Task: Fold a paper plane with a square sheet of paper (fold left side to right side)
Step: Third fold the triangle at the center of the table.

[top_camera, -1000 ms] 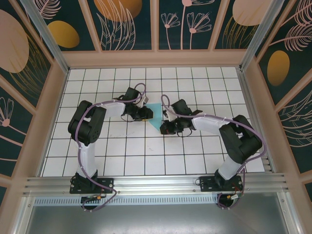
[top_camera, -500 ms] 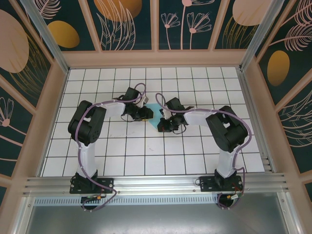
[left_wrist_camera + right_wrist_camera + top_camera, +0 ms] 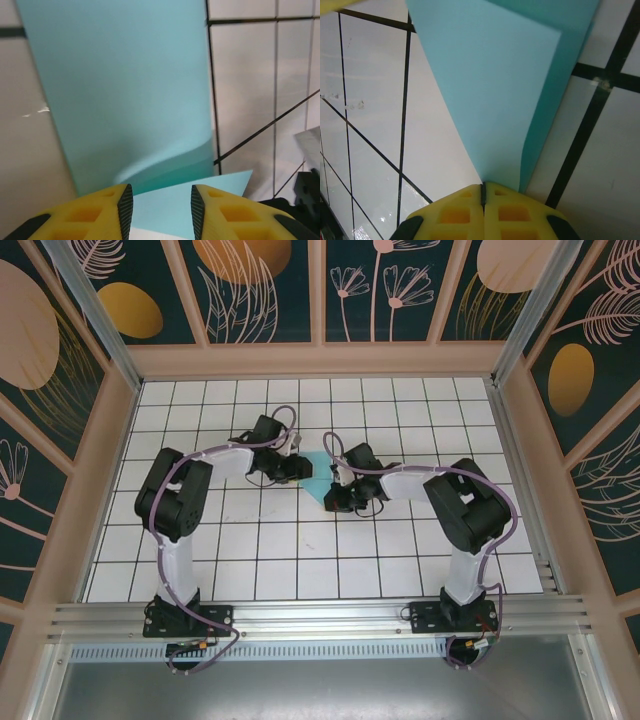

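Swung right end effector [image 3: 482, 188] in, pinched shut on the square sheet of paper [image 3: 485, 85]. Eased left end effector [image 3: 161, 195] open, likely releasing the fold.

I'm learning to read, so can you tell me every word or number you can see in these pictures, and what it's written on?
None: no words, numbers or signs can be read here.
The square sheet of paper is plain turquoise, with nothing printed on it.
The wall panels carry flower and leaf drawings, no letters.
The table has black grid lines, no writing.
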Robot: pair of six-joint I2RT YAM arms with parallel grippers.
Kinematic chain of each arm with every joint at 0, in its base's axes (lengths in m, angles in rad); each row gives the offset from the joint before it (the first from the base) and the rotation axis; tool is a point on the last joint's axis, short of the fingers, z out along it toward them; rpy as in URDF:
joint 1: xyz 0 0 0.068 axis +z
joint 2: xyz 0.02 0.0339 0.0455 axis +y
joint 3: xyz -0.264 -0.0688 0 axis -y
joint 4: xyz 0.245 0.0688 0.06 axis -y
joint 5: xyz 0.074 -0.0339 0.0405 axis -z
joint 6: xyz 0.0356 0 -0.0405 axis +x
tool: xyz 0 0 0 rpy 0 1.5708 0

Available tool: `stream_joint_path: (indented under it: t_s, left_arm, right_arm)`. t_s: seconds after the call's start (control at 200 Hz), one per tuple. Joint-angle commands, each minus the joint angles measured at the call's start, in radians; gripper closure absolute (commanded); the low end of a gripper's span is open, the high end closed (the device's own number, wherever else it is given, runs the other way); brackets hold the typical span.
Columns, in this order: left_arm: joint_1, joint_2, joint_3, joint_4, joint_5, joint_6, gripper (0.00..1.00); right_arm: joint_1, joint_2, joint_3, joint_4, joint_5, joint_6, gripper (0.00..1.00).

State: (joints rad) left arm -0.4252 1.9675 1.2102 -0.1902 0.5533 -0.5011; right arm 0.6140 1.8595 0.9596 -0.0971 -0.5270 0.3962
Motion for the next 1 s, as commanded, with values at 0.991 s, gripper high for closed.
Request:
stream_joint_path:
  t_s: [0.991]
  left_arm:
    - [-0.142, -0.057, -0.212, 0.258, 0.077, -0.235, 0.7]
  right_arm:
    - [-0.003, 0.061, -0.034, -0.095, 0.083, 0.001, 1.0]
